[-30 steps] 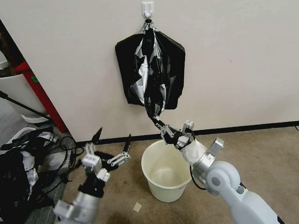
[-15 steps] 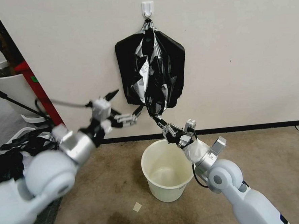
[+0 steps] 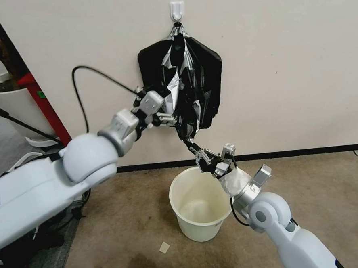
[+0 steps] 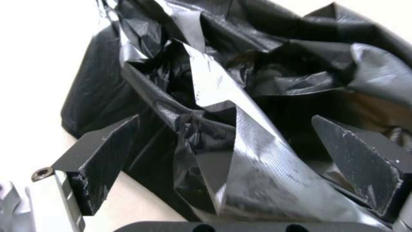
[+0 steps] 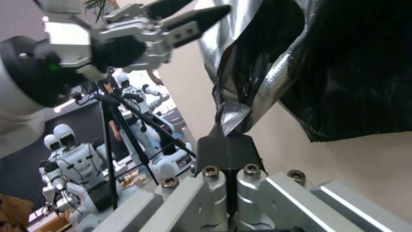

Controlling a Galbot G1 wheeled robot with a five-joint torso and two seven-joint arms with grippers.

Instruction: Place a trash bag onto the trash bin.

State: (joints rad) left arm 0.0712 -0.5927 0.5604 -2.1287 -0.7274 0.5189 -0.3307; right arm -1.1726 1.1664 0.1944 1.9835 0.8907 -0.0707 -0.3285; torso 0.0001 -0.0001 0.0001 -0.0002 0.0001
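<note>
Trash bag (image 3: 183, 91) hanging from wall hook (image 3: 177, 10), right gripper (image 3: 190, 145) pinching its bottom tip above trash bin (image 3: 197, 203), left gripper (image 4: 240, 154) spread around its crumpled middle, fingertips in plain view in front of film.

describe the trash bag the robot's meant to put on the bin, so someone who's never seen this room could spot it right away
On the wall, a white hook holds a flat black pad of bags. The trash bag is the crumpled black-and-silver film hanging in front of it, its bottom tip pinched by the right gripper above the bin.
</note>
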